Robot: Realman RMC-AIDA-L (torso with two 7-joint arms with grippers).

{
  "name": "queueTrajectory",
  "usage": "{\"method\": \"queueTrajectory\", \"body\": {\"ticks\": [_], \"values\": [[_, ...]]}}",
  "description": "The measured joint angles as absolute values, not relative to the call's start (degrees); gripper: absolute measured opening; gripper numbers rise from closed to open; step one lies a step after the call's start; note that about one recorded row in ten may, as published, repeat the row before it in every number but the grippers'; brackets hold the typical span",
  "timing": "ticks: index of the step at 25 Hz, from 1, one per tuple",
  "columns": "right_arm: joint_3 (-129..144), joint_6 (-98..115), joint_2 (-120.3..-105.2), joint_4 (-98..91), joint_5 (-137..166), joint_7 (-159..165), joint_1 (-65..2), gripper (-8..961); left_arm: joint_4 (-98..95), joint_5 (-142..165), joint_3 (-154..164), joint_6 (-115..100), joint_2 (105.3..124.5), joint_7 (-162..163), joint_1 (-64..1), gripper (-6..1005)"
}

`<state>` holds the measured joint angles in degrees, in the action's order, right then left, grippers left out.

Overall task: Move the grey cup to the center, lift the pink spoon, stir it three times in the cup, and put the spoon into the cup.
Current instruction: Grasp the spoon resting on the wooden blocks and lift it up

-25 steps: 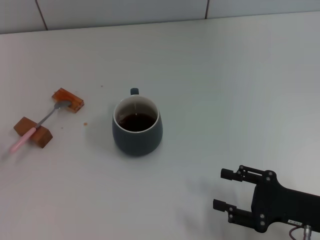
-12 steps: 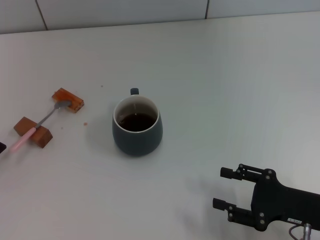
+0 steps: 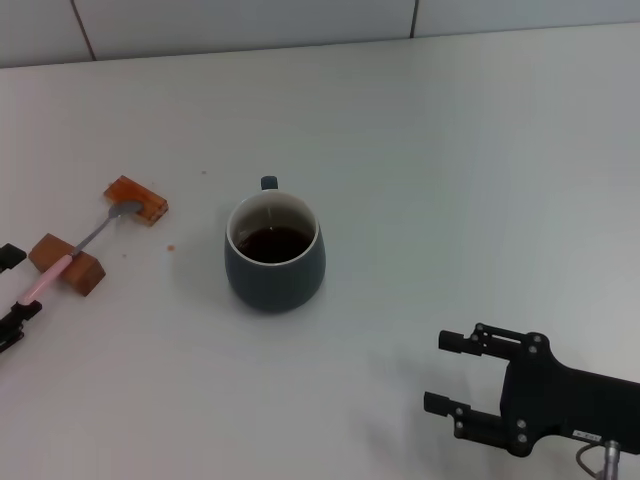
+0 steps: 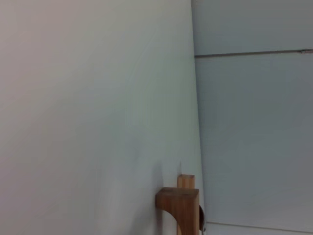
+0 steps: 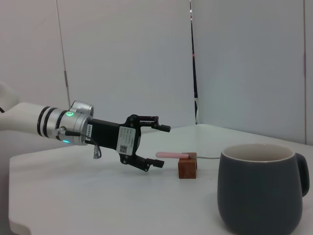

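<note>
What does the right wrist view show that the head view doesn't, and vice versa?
Right wrist only: the whole left arm and its open left end effector side-on, fingers either side of the pink spoon handle tip, not closed on it.

Head only: the dark liquid inside the grey cup, the spoon's metal bowl on the far block, and the open right end effector, near the lower right.

Both: cup, spoon, the near block, the table.
</note>
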<state>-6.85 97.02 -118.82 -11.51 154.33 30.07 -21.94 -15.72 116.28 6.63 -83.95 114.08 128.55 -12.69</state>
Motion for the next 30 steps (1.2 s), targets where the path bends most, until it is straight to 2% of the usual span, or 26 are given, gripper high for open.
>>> {"method": "queueTrajectory", "body": {"ticks": [30], "values": [[-7.21,96.68,-118.92,-11.51,154.33,30.17,-22.73,676,-12.64,116.08,6.63,-80.75,114.89,128.98,-14.69,843]]}}
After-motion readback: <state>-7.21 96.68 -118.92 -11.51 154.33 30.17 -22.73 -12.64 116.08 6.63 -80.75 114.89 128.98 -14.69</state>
